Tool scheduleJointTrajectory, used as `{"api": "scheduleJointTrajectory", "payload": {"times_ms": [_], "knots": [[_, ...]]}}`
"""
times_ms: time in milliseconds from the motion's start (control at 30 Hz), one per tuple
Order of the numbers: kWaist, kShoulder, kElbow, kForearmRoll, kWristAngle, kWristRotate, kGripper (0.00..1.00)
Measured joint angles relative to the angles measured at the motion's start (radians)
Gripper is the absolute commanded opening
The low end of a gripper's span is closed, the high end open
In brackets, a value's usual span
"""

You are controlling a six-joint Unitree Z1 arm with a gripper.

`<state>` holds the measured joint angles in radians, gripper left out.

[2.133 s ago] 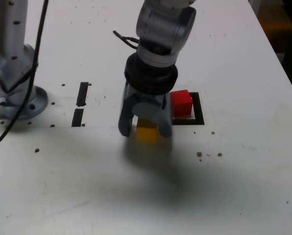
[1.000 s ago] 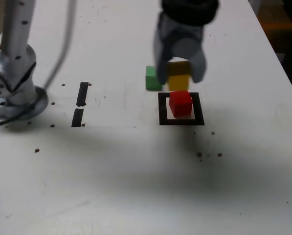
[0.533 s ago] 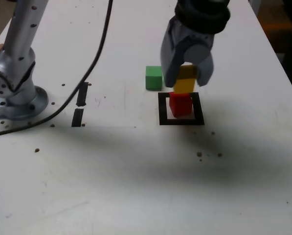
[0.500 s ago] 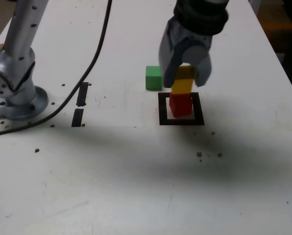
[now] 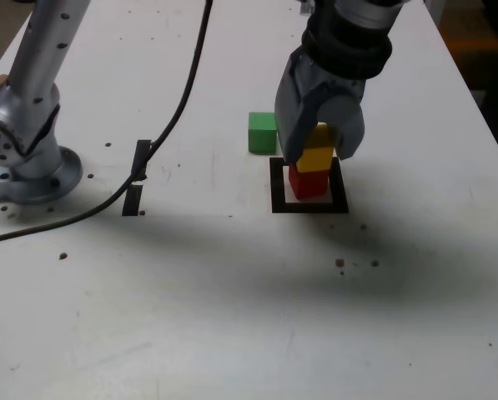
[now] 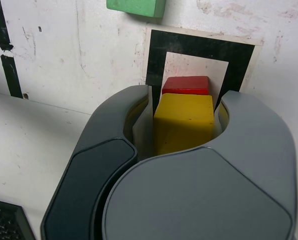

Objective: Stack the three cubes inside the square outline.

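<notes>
Holding the yellow cube (image 6: 183, 122) between its two fingers, my claw (image 5: 319, 154) hangs just right of centre in the upper half of the exterior view. The yellow cube sits over the red cube (image 5: 308, 182), hiding the red one's upper part; whether the two touch I cannot tell. The red cube stands on the worktop (image 5: 190, 308) inside the square outline (image 5: 279, 200), near the middle of the exterior view. The green cube (image 5: 262, 133) rests on the worktop outside the outline, just beyond its upper left corner in the exterior view. Further toward the left of that view I see two short black strips (image 5: 132, 200), one above the other, with a black cable (image 5: 172, 117) crossing in front of them. At the far left of the exterior view stands the arm's silver base (image 5: 33, 187).
</notes>
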<state>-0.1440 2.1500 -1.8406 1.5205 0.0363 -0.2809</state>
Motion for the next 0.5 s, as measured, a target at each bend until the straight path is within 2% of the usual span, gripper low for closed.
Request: {"api": "scheduleJointTrajectory", "payload": {"times_ms": [267, 333, 500], "knots": [[0.0, 0.0, 0.001, 0.005, 0.0, 0.0, 0.14], [0.0, 0.0, 0.004, 0.005, 0.0, 0.0, 0.19], [0.0, 0.0, 0.006, 0.005, -0.008, 0.0, 0.4]]}}
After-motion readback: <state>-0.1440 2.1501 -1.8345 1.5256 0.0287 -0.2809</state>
